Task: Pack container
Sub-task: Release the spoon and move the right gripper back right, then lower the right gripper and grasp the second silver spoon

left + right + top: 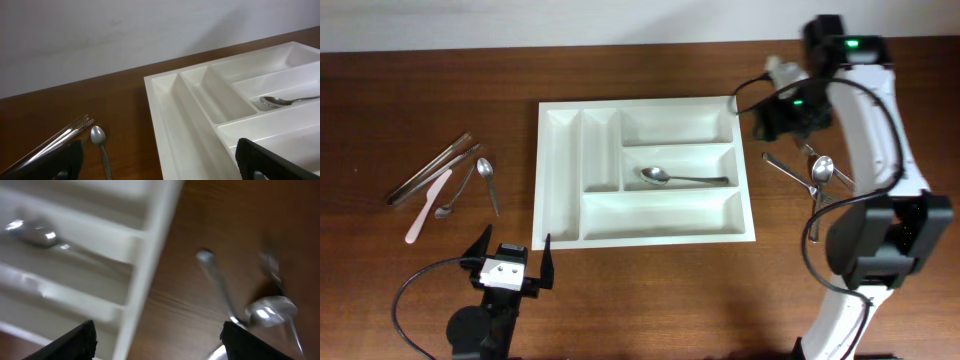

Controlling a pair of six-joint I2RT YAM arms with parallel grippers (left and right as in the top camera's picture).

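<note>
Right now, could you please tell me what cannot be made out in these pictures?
- Cutlery right of the tray: overhead, the right arm covers part; right wrist view is blurred, so no count.
- Utensils left of the tray: left wrist view, cut off by the bottom edge.

The cutlery tray (pixel 660 216) is plain white. The worktop (pixel 400 90) under it is dark reddish-brown with a fine wood grain. The spoon (pixel 670 178) inside the tray is shiny silver, and so are the long metal utensils (pixel 430 170) left of the tray. Beside them lies a pale pink utensil (pixel 428 205). Right of the tray, the right arm (pixel 868 105) is white with black joints and green lights.
</note>
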